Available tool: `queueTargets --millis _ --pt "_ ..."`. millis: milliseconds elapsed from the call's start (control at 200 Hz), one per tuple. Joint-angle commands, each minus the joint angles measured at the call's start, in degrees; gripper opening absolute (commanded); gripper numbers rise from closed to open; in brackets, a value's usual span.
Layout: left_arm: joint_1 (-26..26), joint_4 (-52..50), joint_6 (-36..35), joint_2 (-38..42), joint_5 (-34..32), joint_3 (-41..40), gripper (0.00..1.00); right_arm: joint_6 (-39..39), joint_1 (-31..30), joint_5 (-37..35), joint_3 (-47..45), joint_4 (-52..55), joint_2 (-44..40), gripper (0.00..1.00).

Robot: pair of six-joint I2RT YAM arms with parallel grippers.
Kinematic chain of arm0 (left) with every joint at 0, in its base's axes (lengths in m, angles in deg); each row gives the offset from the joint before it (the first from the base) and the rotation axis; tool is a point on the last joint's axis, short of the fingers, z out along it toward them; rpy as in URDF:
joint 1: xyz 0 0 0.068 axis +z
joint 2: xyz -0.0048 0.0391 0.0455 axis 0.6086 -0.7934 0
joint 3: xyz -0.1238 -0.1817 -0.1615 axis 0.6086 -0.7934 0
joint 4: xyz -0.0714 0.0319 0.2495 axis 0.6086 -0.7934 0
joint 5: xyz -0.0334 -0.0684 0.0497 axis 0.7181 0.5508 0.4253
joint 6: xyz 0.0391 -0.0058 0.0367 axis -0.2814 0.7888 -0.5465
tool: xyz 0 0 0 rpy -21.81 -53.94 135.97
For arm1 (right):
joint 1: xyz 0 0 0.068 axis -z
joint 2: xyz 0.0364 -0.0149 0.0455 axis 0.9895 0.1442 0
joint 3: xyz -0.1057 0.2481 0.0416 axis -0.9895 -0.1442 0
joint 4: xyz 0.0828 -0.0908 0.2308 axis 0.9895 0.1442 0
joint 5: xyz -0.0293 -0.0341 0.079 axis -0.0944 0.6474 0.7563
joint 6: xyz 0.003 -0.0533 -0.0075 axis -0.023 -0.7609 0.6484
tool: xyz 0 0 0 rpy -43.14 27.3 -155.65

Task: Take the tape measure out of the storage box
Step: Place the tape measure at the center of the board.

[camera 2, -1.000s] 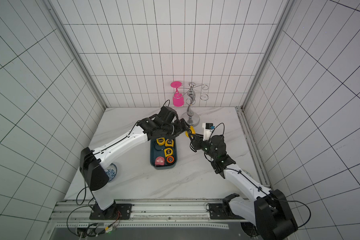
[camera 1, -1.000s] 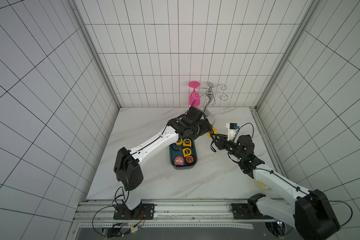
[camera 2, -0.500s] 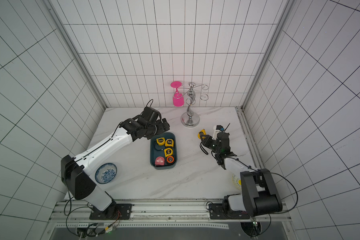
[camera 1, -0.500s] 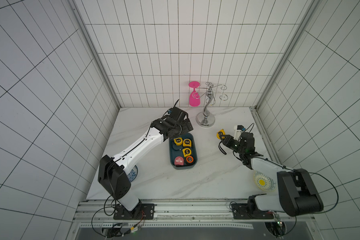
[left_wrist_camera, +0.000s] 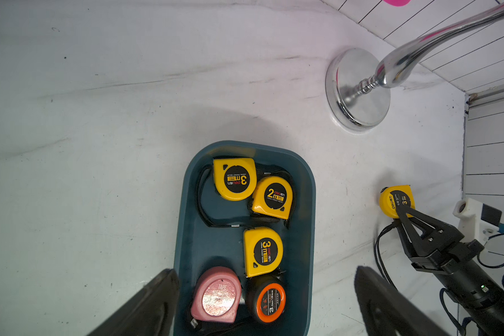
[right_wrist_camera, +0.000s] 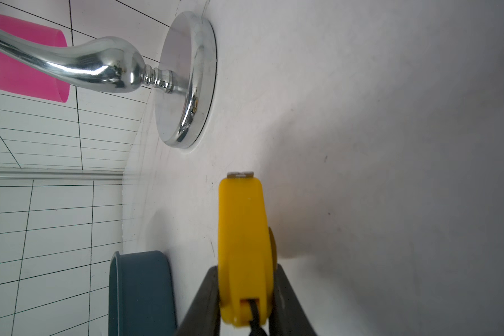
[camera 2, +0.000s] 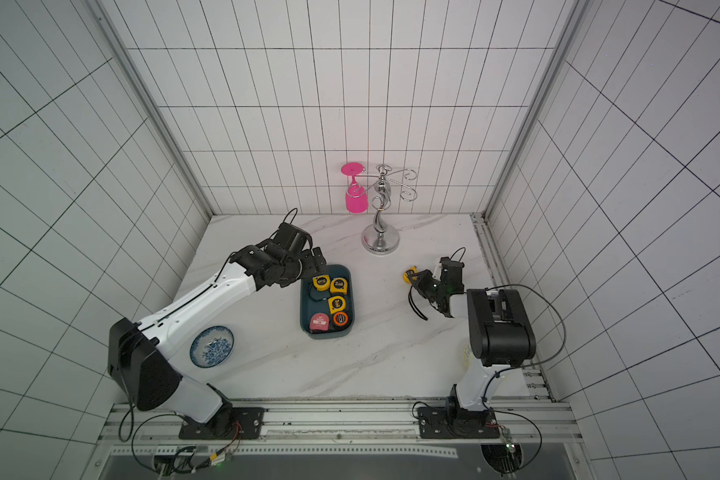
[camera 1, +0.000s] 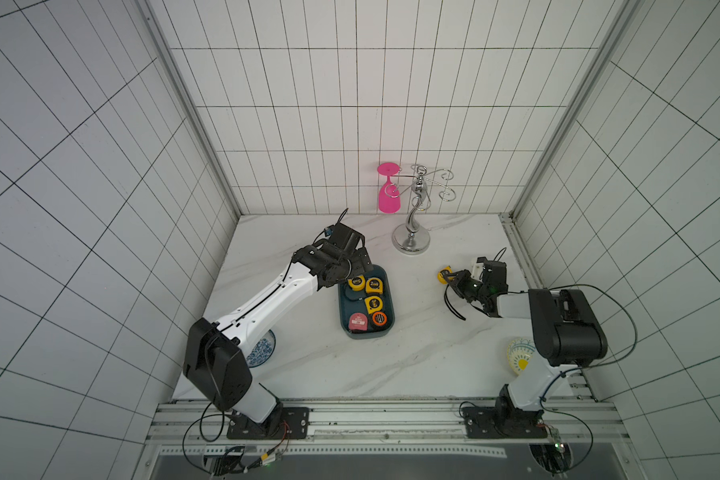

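Note:
The storage box [camera 1: 366, 335] [camera 2: 327, 336] [left_wrist_camera: 216, 241] is a teal bin at mid-table. It holds several tape measures: yellow ones [left_wrist_camera: 234, 179] [left_wrist_camera: 272, 197], a pink one [left_wrist_camera: 217, 295] and a black-and-orange one [left_wrist_camera: 266, 299]. My left gripper [camera 1: 355, 268] [camera 2: 314, 266] [left_wrist_camera: 265, 272] hovers over the box, open and holding nothing. Right of the box and well clear of it, my right gripper [camera 1: 449, 277] [camera 2: 415, 277] [left_wrist_camera: 402, 211] [right_wrist_camera: 246, 269] is shut on a yellow tape measure [camera 1: 444, 275] [camera 2: 410, 275] [left_wrist_camera: 394, 200] [right_wrist_camera: 242, 232]. It holds the tape measure low over the table, its black strap hanging behind. The box wall [right_wrist_camera: 140, 291] shows beside it.
A chrome stand [camera 1: 411, 241] [camera 2: 380, 241] stands at the back with a pink glass [camera 1: 388, 199] hanging from it. A blue-patterned bowl [camera 2: 211, 347] sits front left under my left arm. A yellow-patterned bowl [camera 1: 518, 361] sits front right by my right arm's base. Tiled walls enclose the table.
My left gripper has drawn back leftward from the right gripper to above the box, with its jaws opened fully. My right arm has folded back, and the yellow tape measure stays gripped but is now much lower and off to the side.

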Motion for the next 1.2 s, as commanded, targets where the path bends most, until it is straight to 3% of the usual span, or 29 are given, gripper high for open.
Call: queueTargets --millis 0,125,560,965,1044,1194 --pt "0.6 0.2 -0.9 1.0 0.5 -0.7 0.98 0.7 1.1 2.8 2.7 -0.9 1.0 0.11" --pt "0.8 0.2 -0.8 0.4 1.6 -0.6 0.98 0.2 1.3 3.2 3.4 1.1 1.7 0.18" --pt "0.8 -0.4 -1.1 -0.4 1.4 -0.3 0.98 -2.9 1.8 2.5 4.1 9.5 -0.4 0.55" --pt "0.4 -2.7 -3.7 -4.6 2.0 1.2 0.98 -9.4 1.7 -2.0 4.8 25.1 -10.3 0.95" --pt "-0.4 -3.9 -3.3 -6.3 2.7 1.8 0.96 -10.8 1.7 -3.3 5.3 29.0 -13.0 1.00" --pt "-2.8 -4.7 -0.3 -9.3 4.9 2.1 0.96 -12.9 1.6 -5.1 6.7 35.3 -18.0 0.99"
